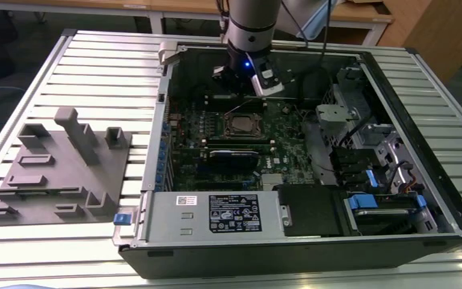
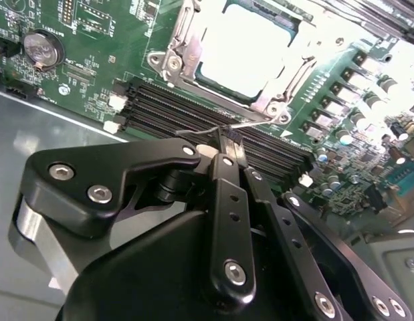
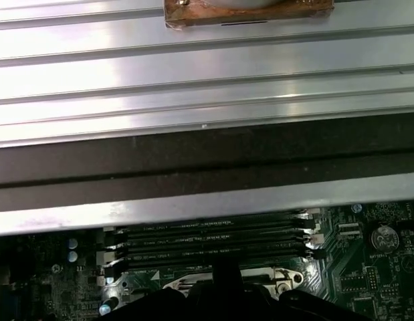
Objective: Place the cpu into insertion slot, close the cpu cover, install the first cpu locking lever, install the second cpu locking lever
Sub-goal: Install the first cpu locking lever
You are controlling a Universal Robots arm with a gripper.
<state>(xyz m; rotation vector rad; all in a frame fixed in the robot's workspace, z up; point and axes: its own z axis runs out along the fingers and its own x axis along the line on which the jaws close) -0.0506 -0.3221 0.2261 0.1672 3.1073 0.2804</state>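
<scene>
Cpu [image 2: 243,50] position: where is it lying? (Operator)

It is sitting in the insertion slot [image 1: 243,135]. Its bright metal top is showing through the window of the cpu cover [image 2: 183,33], which is lying flat over it. (Technician)

What is the gripper [image 2: 227,142] doing? (Operator)

Its fingers are pressing together, and their tips are meeting the thin wire of a locking lever [image 2: 260,123], just beside the memory slots [image 2: 166,107]. Whether the wire is being clamped or only pushed cannot be told. (Technician)

What is threatening this step? (Operator)

The springy wire is probably loading up. If the narrow tips are bearing off-centre, it is liable to slip free and snap upward. Tips sliding off are risking a scrape across the memory slots or the green motherboard [image 2: 79,87]. A lever missing its hook is leaving the cover unclamped and the cpu loose. (Technician)
</scene>
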